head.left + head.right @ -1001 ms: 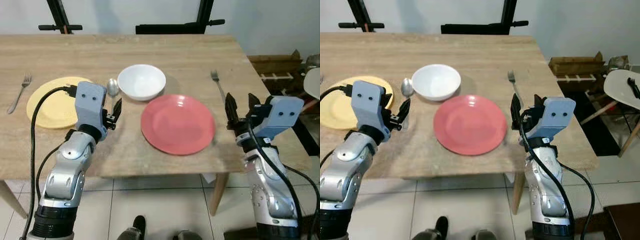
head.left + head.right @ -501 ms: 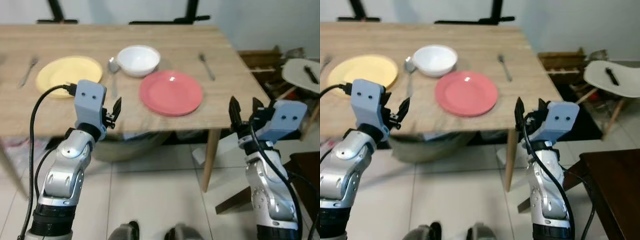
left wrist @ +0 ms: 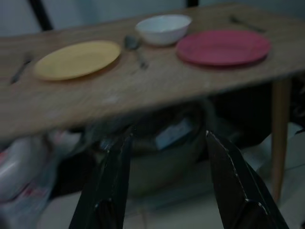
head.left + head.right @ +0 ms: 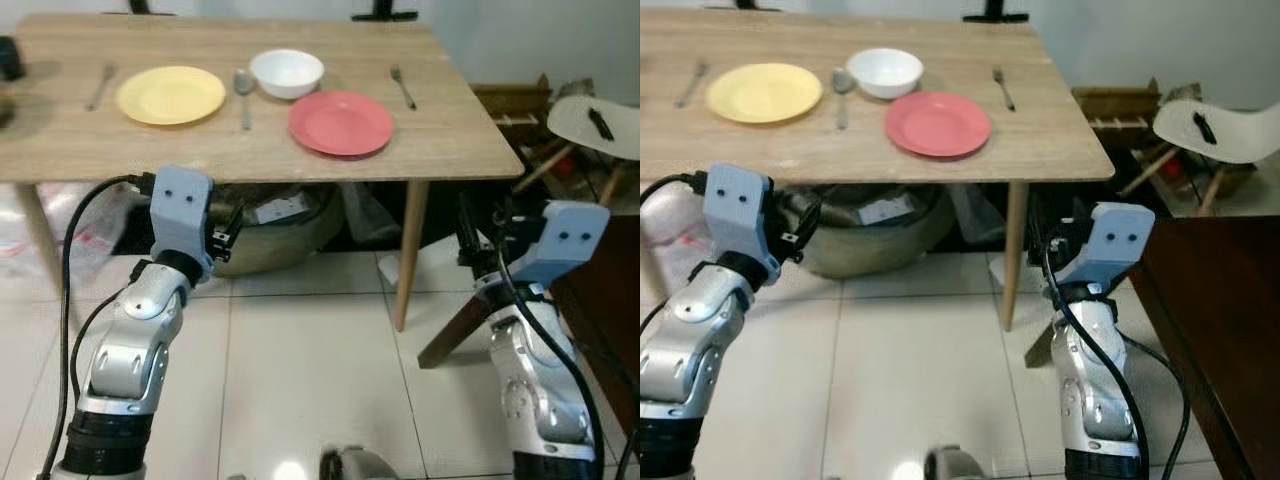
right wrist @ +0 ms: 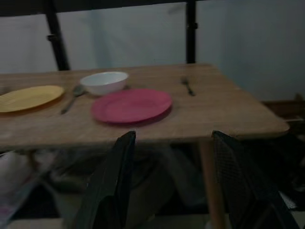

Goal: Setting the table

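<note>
On the wooden table (image 4: 450, 150) lie a yellow plate (image 4: 171, 95), a spoon (image 4: 244, 85), a white bowl (image 4: 287, 72) and a red plate (image 4: 341, 122). One fork (image 4: 402, 86) lies right of the red plate, another fork (image 4: 101, 86) left of the yellow plate. I stand back from the table on the tiled floor. My left gripper (image 4: 225, 225) is open and empty, held below and in front of the table edge. My right gripper (image 4: 480, 235) is likewise open and empty, off the table's right corner. The left wrist view shows the bowl (image 3: 163, 28) beyond black fingers (image 3: 112, 191).
A grey basin (image 4: 270, 225) and a plastic bag (image 4: 90, 235) sit under the table. The table leg (image 4: 410, 255) stands between my arms. A white chair (image 4: 600, 125) and a wooden crate (image 4: 510, 100) are on the right, dark brown furniture (image 4: 1220, 330) nearer me.
The whole view has pulled back: the table now lies farther off and higher in the picture, with floor before me. Both grippers stay open and empty, now below the table edge.
</note>
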You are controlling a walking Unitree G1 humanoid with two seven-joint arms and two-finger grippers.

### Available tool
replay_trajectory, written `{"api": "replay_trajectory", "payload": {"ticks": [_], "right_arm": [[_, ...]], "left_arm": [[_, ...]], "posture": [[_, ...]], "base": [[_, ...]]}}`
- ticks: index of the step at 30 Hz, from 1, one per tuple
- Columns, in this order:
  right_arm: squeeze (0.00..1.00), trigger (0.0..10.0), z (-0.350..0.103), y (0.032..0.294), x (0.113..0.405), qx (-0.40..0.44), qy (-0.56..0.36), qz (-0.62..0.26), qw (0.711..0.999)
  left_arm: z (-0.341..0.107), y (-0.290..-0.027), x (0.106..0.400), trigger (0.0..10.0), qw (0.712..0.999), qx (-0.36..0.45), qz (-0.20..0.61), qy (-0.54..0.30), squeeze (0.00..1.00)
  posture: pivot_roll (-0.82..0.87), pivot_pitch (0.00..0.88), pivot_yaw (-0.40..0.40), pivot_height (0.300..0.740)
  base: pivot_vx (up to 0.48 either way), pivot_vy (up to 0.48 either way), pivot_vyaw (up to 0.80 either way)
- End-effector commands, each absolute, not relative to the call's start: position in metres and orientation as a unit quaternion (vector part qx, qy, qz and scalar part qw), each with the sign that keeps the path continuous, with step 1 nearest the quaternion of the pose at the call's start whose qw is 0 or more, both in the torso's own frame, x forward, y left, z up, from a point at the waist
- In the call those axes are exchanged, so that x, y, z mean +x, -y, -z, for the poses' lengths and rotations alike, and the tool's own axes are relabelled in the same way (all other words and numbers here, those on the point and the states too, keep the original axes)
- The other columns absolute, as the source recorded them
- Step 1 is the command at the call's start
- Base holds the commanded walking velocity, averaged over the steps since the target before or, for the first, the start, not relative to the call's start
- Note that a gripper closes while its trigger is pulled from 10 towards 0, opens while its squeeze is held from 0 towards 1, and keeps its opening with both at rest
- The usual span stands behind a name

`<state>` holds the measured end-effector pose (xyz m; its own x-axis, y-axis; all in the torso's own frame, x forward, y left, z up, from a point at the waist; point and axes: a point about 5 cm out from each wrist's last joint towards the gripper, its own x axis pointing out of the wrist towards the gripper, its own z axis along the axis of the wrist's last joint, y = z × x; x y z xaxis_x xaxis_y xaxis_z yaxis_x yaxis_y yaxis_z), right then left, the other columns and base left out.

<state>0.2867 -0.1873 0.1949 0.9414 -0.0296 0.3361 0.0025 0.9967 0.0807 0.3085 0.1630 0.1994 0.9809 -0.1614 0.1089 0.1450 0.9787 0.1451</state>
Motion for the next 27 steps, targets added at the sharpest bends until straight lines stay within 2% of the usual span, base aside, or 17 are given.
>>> {"api": "replay_trajectory", "payload": {"ticks": [1,27], "right_arm": [[0.00,10.0,-0.1922,0.1912,0.2853,0.032,0.166,0.017,0.985],[0.00,10.0,-0.1923,0.1923,0.2856,0.030,0.167,0.017,0.985]], "left_arm": [[-0.1964,-0.1594,0.3081,10.0,0.993,0.066,0.083,0.056,0.00],[-0.1958,-0.1577,0.3087,10.0,0.993,0.065,0.086,0.056,0.00]], "posture": [[-0.10,0.049,0.049,0.740],[-0.10,0.043,0.046,0.740]], "base": [[-0.420,0.000,0.00],[-0.422,0.000,0.00]]}}
